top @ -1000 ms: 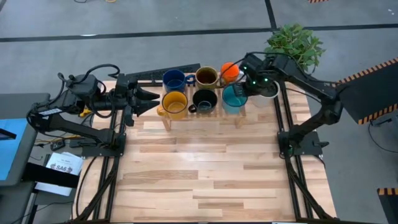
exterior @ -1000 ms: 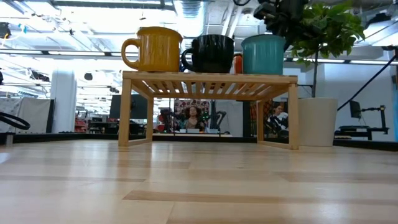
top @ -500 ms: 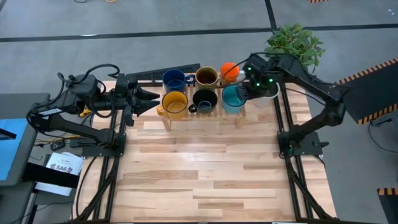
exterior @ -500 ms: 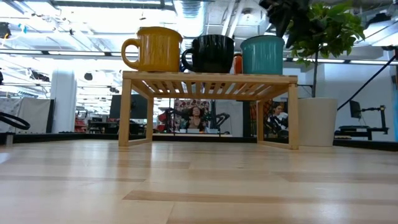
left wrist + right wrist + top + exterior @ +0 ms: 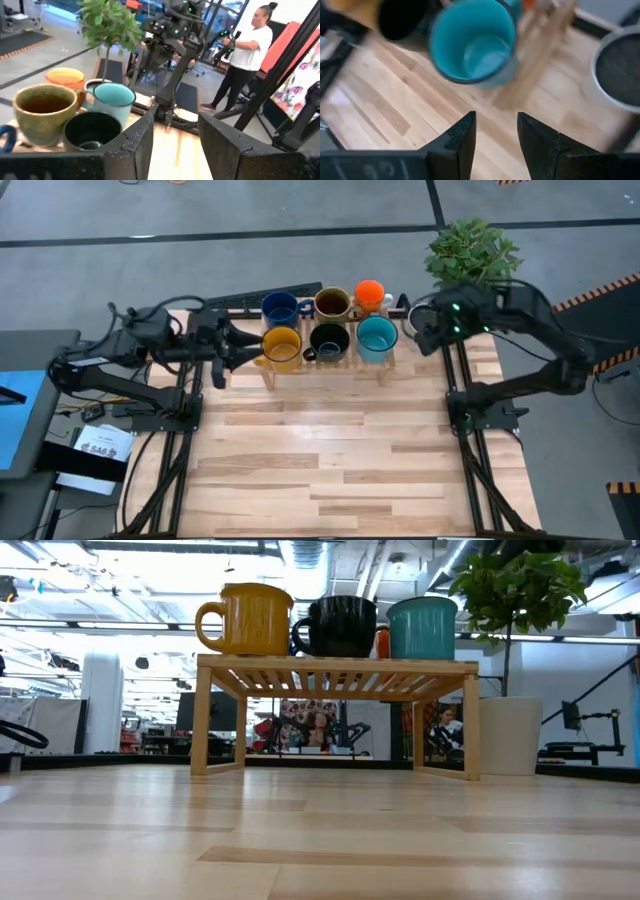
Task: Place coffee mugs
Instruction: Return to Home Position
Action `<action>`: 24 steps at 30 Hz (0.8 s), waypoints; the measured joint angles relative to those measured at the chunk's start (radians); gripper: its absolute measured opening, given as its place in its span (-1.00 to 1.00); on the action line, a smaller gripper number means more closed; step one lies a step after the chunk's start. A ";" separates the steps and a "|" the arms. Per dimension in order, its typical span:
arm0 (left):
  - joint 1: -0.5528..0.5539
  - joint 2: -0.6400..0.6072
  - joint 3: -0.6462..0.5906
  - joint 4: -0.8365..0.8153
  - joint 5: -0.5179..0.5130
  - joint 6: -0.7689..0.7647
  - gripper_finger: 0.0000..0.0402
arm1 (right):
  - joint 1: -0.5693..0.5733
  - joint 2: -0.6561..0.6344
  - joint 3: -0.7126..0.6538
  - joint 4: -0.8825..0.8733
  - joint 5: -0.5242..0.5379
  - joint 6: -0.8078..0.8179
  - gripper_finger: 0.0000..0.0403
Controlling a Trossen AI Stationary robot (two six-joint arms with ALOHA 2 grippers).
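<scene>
**Six mugs on the shelf, both grippers empty**

The yellow mug (image 5: 282, 348), black mug (image 5: 329, 340) and teal mug (image 5: 377, 336) stand in front on the wooden shelf (image 5: 335, 665) at the table's 12 o'clock. The dark blue mug (image 5: 279, 308), brown mug (image 5: 332, 303) and orange mug (image 5: 369, 292) stand behind. The left gripper (image 5: 250, 346) is spread at the shelf's 9 o'clock. The right gripper (image 5: 415, 330) is spread at 3 o'clock, beside the white pot (image 5: 510, 735). The writing on the white tag (image 5: 100, 445) is too small to read.

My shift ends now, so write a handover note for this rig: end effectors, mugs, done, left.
Left end effector: open, empty, beside the yellow mug.
Right end effector: open, empty, right of the shelf, by the plant pot.
All six on the shelf: dark blue mug, brown mug, orange mug behind; yellow mug, black mug, teal mug in front.
Placing looks done; probably only parking both arms remains.
</scene>
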State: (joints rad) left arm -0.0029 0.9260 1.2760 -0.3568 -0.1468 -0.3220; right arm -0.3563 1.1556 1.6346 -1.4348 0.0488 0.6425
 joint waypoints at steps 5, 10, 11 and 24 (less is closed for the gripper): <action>-0.032 -0.038 -0.175 0.236 0.002 0.015 -0.31 | 0.164 -0.131 -0.151 0.202 0.083 0.038 -0.18; -0.046 -0.087 -0.308 0.392 0.004 0.038 -0.31 | 0.300 -0.233 -0.318 0.474 0.161 0.036 -0.32; -0.045 -0.095 -0.319 0.398 0.001 0.042 -0.31 | 0.316 -0.244 -0.340 0.523 0.178 0.031 -0.37; -0.043 -0.285 -0.608 0.523 -0.003 0.053 -0.97 | 0.343 -0.209 -0.402 0.817 0.188 -0.107 -0.90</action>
State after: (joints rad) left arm -0.0459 0.6413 0.6677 0.1660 -0.1495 -0.2694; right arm -0.0128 0.9462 1.2327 -0.6181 0.2370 0.5353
